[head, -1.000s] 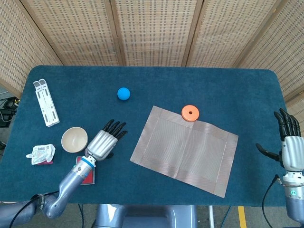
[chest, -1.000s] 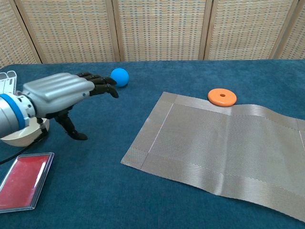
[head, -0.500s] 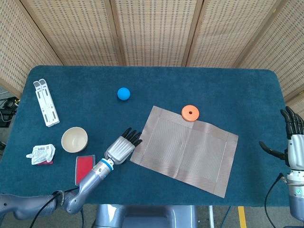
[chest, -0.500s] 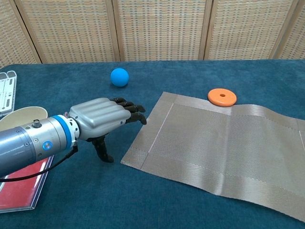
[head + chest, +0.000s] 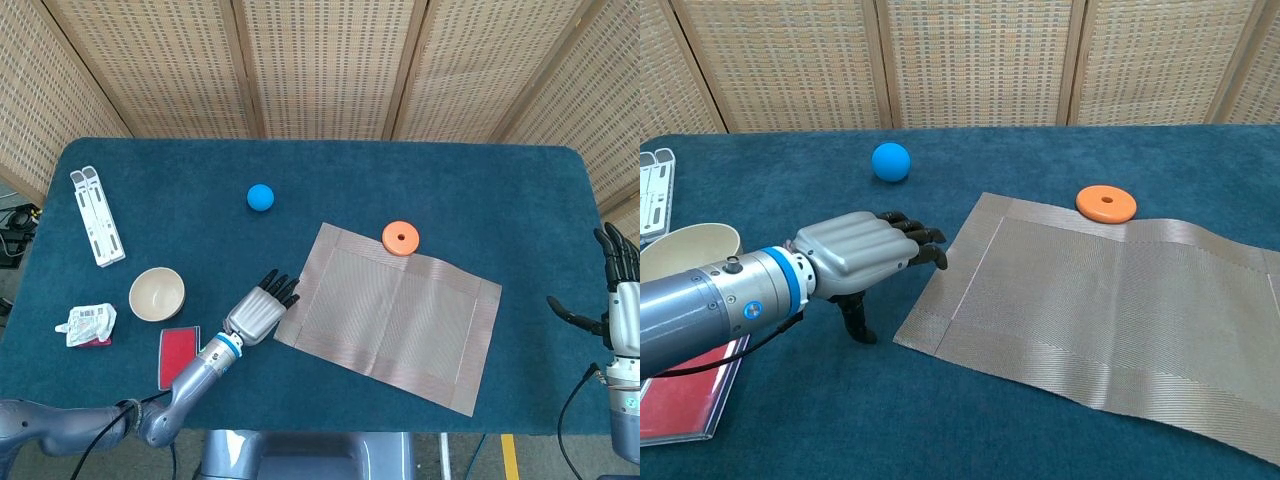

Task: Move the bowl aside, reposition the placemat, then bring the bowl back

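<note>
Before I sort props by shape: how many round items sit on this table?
3: blue ball toward the far side, orange disc at the placemat's far edge, bowl at left.

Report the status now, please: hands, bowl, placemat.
Left hand open at placemat edge, not gripping. Right hand open, idle. Bowl set aside. Orange disc on mat's far edge.

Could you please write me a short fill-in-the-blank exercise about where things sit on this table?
1. The orange disc rests on the far edge of the ____.
2. The ball is coloured ____.
3. The bowl holds ____.
4. The left hand is beside the mat's ____ edge.

Missing words: placemat; blue; nothing; left
</note>
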You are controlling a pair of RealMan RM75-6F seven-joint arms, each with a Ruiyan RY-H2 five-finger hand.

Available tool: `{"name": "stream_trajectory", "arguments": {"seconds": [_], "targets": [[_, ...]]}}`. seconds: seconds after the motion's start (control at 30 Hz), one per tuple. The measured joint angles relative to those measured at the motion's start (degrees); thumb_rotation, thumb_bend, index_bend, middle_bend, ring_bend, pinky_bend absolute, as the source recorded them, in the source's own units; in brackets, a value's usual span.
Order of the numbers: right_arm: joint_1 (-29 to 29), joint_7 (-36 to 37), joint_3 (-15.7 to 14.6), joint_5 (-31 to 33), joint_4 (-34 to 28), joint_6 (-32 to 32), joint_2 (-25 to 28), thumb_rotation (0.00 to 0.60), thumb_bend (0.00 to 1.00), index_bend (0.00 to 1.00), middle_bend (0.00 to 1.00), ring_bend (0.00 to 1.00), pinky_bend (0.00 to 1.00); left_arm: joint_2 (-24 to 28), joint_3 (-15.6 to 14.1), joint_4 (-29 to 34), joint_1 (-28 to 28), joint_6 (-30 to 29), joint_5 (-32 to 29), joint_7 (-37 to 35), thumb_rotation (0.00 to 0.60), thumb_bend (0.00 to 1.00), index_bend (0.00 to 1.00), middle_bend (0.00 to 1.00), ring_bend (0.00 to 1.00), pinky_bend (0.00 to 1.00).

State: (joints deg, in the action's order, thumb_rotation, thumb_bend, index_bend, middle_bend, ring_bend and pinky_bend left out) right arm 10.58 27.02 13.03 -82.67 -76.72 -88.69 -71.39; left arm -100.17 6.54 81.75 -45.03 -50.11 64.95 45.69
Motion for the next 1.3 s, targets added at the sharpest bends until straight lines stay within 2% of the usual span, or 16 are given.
{"name": "stream_trajectory", "arguments": {"seconds": [0.13, 0.4, 0.73, 0.93, 1.0, 1.13, 1.3], "targets": [[-0.03, 0.25, 0.0, -0.01, -0.21, 0.1, 0.13, 0.6, 0.3, 0.03, 0.0, 0.0, 0.0, -2.14, -0.16, -2.15, -0.53, -1.0, 1.56, -1.84, 0.6, 0.07, 0.19, 0.0, 0.0, 0.0], [-0.1, 0.39, 0.1, 0.0, -0.39, 0.01, 0.15, 0.6, 0.3, 0.03, 0.0, 0.0, 0.0, -5.29, -0.77, -5.33, -1.72, -1.43, 3.66, -3.73, 0.6, 0.19, 0.2, 0.0, 0.0, 0.0], [-0.16, 0.67, 0.12, -0.24, -0.51, -0.23, 0.11, 0.6, 0.3, 0.03, 0.0, 0.0, 0.0, -7.7, -1.47, -7.45, -2.04, -3.51, 7.54, -7.45, 0.6, 0.48, 0.22, 0.0, 0.0, 0.0], [-0.23, 0.85, 0.13, -0.38, -0.67, -0.41, 0.19, 0.6, 0.3, 0.03, 0.0, 0.0, 0.0, -8.63, -1.8, -9.07, -1.89, -6.12, 11.95, -12.15, 0.6, 0.53, 0.23, 0.0, 0.0, 0.0], [-0.25, 1.02, 0.14, -0.39, -0.75, -0.41, 0.24, 0.6, 0.29, 0.03, 0.0, 0.0, 0.0, -9.07, -1.82, -9.93, -1.85, -6.95, 13.18, -13.69, 0.6, 0.53, 0.27, 0.0, 0.0, 0.0], [-0.25, 1.18, 0.09, -0.47, -0.8, -0.35, 0.29, 0.6, 0.3, 0.03, 0.0, 0.0, 0.0, -10.47, -1.68, -12.4, -1.73, -8.74, 15.3, -16.63, 0.6, 0.52, 0.44, 0.0, 0.0, 0.0], [-0.24, 1.43, 0.08, -0.43, -0.85, -0.19, 0.35, 0.6, 0.3, 0.03, 0.0, 0.0, 0.0, -12.01, -1.31, -14.6, -1.55, -9.77, 16.2, -18.19, 0.6, 0.51, 0.55, 0.0, 0.0, 0.0]]}}
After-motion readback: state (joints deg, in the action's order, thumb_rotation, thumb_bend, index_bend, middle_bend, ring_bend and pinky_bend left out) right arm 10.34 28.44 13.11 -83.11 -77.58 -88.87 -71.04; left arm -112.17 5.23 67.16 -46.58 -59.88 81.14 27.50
